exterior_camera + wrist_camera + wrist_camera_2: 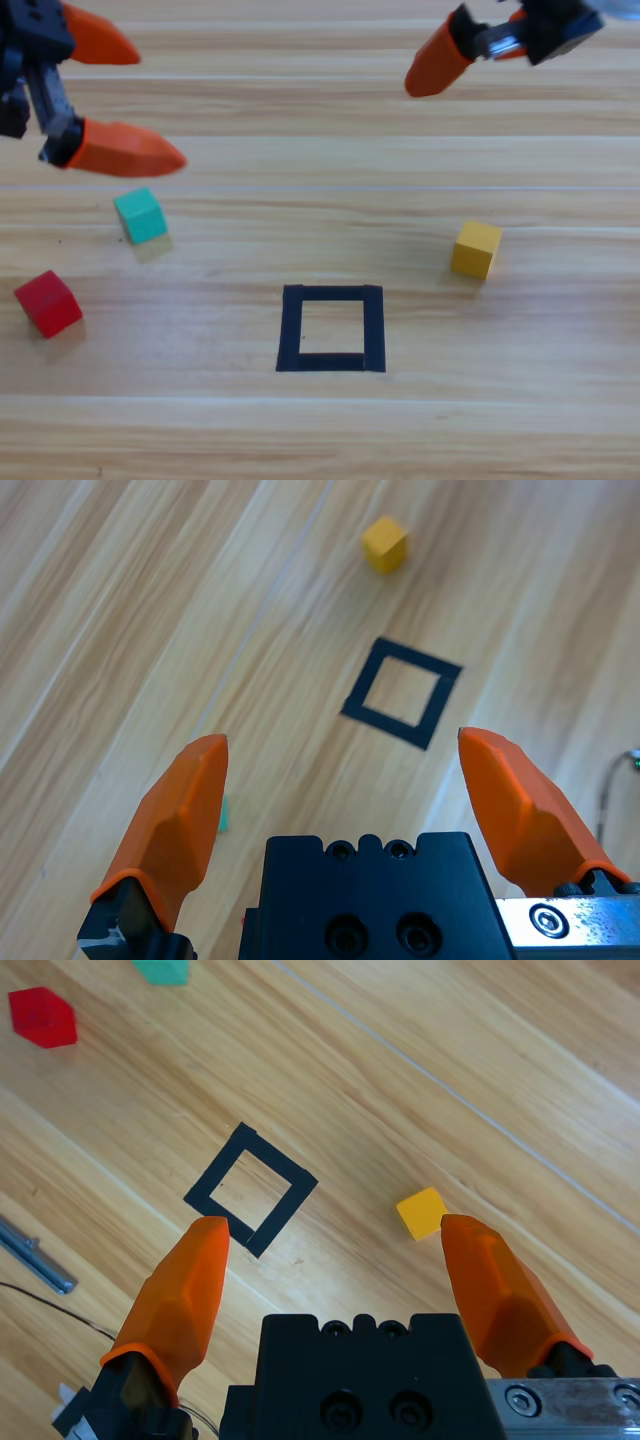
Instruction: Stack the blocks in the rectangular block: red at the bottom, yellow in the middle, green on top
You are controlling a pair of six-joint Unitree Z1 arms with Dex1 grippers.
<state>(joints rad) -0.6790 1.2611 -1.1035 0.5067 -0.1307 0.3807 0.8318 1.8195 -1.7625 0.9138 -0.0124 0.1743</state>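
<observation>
The red cube (48, 303) (42, 1017) lies at the table's left, and the teal-green cube (140, 215) (162, 970) sits just up and right of it. The yellow cube (476, 249) (384, 544) (421, 1212) rests to the right. Between them is the black tape square (291, 328) (363, 677) (279, 1155), with only bare wood inside. My left gripper (160, 108) (345, 742) hovers open above the green cube, holding nothing. At the top right, my right gripper (470, 45) (336, 1222) is open and empty, up and back from the yellow cube.
A grey metal rod (35, 1255) and a thin cable lie on the table at the left of the right wrist view. A looped cable (610, 790) shows at the right edge of the left wrist view.
</observation>
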